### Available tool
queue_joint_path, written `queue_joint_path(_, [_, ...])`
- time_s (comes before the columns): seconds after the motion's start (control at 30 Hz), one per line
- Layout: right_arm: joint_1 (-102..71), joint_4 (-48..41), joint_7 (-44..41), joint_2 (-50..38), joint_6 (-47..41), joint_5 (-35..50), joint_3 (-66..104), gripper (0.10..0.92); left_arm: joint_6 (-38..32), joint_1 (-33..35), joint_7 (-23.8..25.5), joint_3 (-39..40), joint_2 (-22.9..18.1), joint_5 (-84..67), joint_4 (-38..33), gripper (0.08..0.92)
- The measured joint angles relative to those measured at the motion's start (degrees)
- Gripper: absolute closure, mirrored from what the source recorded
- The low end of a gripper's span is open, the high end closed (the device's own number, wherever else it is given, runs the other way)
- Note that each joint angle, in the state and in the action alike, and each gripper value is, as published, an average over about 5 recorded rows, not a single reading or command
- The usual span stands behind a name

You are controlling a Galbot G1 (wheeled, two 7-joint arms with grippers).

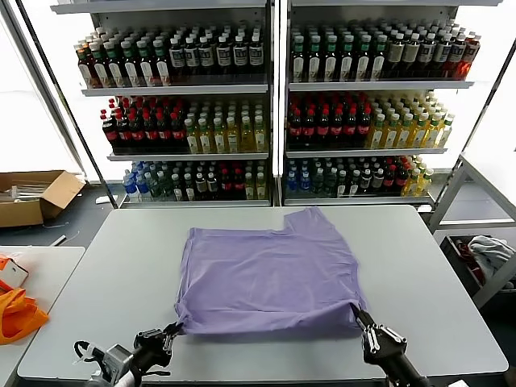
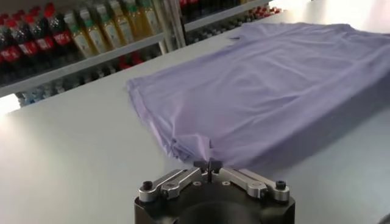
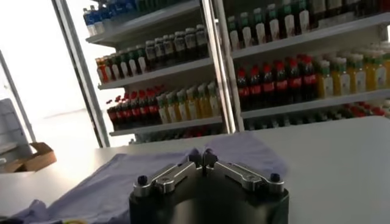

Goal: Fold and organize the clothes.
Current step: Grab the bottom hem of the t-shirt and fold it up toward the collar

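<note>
A light purple short-sleeved cotton T-shirt (image 1: 270,274) is spread, plain side up, in the middle of the pale grey rectangular desk (image 1: 105,274), with one sleeve pointing toward the far edge. The near left corner of the garment is pinched by the left gripper (image 1: 172,329), whose fingers (image 2: 200,164) are pressed together on a bunched fold of the fabric, as is seen in the left wrist view. The near right corner is pinched by the right gripper (image 1: 355,310), its fingers (image 3: 209,156) likewise closed on the cloth, which is lifted slightly off the desk there. Tall white shelves of coloured drink bottles (image 1: 193,129) are seen behind the desk. A bright orange fabric (image 1: 18,313) lies on a second desk at the robot's left, and an open cardboard box (image 1: 36,193) rests on the floor beyond it.
</note>
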Motion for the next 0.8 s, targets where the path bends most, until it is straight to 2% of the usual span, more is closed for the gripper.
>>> queue_joint_path(0.37, [9.6,-5.9,2.4,-1.5,-1.3,1.9,-2.6,0.912,1.0,-8.7,1.0,0.6,5.8,-8.9,5.5,0.914])
queue_joint_path(0.8, [22.4,-15.6,3.6,-2.4,-3.7,0.8,-8.7,0.912,1.4,-18.2,0.0,3.3,6.4,-20.6,10.5,0.914])
